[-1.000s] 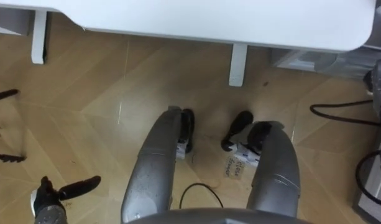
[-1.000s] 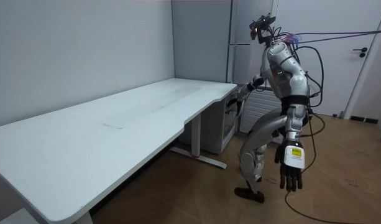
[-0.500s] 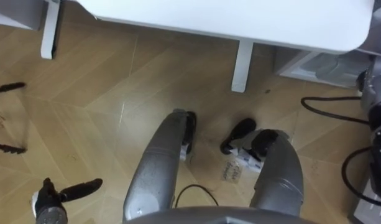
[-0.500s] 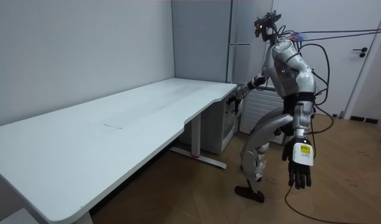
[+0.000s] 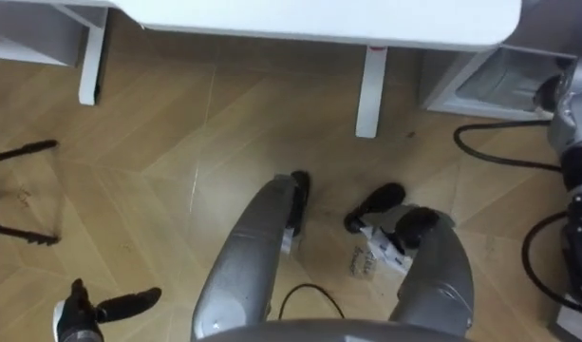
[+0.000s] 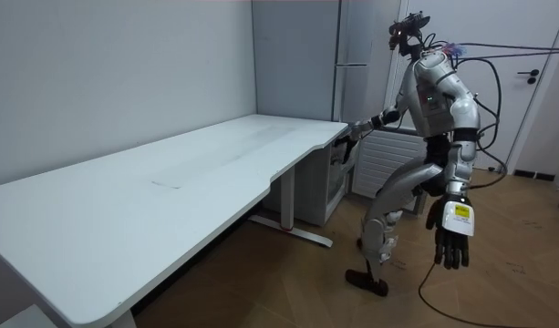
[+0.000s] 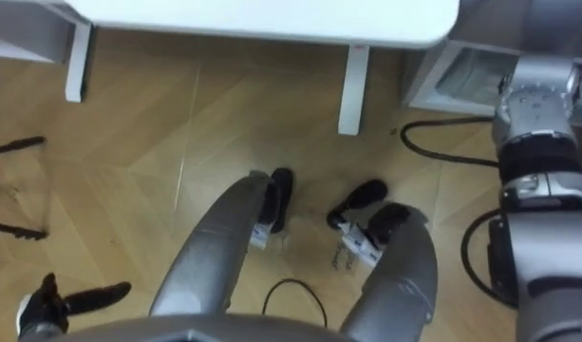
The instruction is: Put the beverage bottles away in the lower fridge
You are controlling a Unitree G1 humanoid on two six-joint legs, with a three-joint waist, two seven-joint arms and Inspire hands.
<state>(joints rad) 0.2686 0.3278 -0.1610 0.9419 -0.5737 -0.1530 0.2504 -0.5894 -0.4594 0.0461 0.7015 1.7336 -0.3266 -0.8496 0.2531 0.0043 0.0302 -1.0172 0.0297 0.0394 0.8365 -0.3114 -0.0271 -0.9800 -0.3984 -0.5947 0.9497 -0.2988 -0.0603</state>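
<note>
Robot at white desk (image 6: 170,173) corner; left hand (image 5: 80,313) hangs slack, empty, apparently no drink collected yet; right hand (image 6: 349,137) forward, grip unclear.

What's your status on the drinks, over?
Left hand open and empty, hanging low. Right hand out by the desk corner, toward the fridge. Desk corner may crowd the way.

Silver-grey rounded shells cover torso and limbs; joints and feet are black; the left hand (image 6: 453,241) is black, tagged yellow-white.
</note>
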